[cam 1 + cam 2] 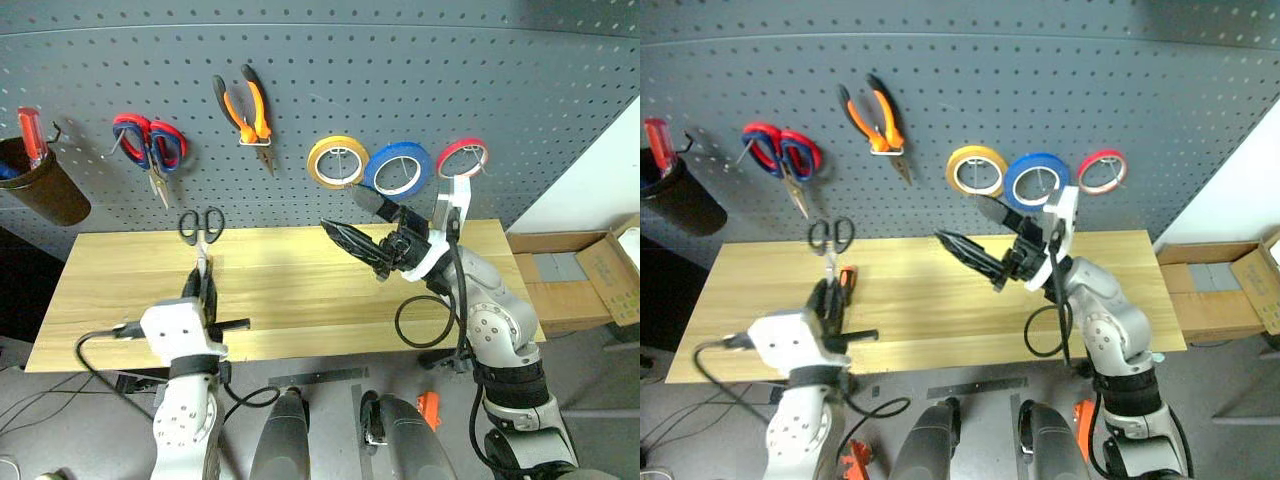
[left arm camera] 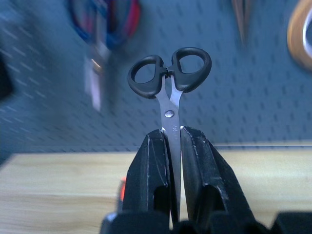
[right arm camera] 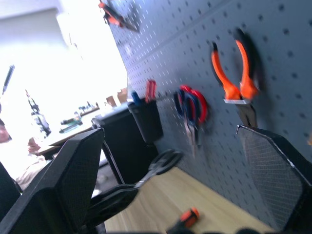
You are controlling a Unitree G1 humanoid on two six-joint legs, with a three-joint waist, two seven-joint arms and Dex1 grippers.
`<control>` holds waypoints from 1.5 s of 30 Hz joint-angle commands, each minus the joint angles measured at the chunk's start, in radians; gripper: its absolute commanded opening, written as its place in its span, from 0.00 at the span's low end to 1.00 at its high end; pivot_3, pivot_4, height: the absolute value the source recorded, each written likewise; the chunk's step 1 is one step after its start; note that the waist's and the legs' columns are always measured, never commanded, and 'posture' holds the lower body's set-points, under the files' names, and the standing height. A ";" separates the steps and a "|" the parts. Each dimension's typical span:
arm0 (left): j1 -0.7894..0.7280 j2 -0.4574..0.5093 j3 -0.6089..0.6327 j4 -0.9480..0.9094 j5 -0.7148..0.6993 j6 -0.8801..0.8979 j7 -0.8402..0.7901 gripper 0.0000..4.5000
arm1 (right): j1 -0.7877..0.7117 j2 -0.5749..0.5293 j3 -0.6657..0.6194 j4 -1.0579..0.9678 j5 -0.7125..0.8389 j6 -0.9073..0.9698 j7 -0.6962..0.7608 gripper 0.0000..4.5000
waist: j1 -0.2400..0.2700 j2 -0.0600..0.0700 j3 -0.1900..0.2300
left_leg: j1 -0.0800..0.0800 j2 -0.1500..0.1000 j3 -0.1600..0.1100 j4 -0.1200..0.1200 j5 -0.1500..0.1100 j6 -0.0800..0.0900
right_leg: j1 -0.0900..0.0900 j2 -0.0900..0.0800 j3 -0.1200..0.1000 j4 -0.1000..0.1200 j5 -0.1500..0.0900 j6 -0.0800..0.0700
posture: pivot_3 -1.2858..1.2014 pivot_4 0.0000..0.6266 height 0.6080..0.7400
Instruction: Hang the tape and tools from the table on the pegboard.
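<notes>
- My left pincer (image 2: 173,141) clamps the black-handled scissors (image 1: 201,226) by the blades, handles at twelve o'clock, above the counter (image 1: 290,300).
- My right pincer (image 1: 365,225) hangs spread, empty.
- Blue tape (image 1: 398,167) and orange pliers (image 1: 250,110) hang on the pegboard (image 1: 400,70).

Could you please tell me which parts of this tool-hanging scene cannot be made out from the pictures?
- Black-handled scissors: the blade tips are hidden between the left end effector's shut fingers in the left wrist view.
- Screwdriver: only its orange handle end peeks out behind the left end effector in the right eye view.
- Dark cup on the pegboard: cut off by the left eye view's edge, contents unclear.
</notes>
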 commanded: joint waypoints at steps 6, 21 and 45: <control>-0.067 0.011 0.090 -0.124 0.025 -0.041 0.031 0.01 | -0.047 0.030 0.008 0.002 0.010 -0.041 0.018 1.00 | 0.027 0.000 -0.001 | -0.001 0.001 0.001 0.001 0.000 0.000 | 0.000 0.001 -0.002 0.000 0.000 0.000 | 0.63 0.37 1.00; -0.450 0.168 0.257 0.184 -0.069 -0.039 -0.015 0.01 | -0.108 0.067 0.016 0.058 -0.018 -0.077 0.015 1.00 | 0.050 -0.002 -0.004 | 0.000 0.001 0.001 0.002 0.000 0.000 | 0.001 0.001 -0.002 0.004 0.000 0.000 | 0.62 0.37 1.00; -0.471 0.211 0.270 0.309 -0.168 0.018 -0.096 0.01 | -0.086 0.041 0.019 0.024 -0.037 -0.062 -0.013 1.00 | 0.052 -0.002 -0.004 | 0.002 0.001 0.001 0.003 0.001 0.000 | 0.002 0.000 -0.002 0.006 0.000 0.000 | 0.61 0.38 1.00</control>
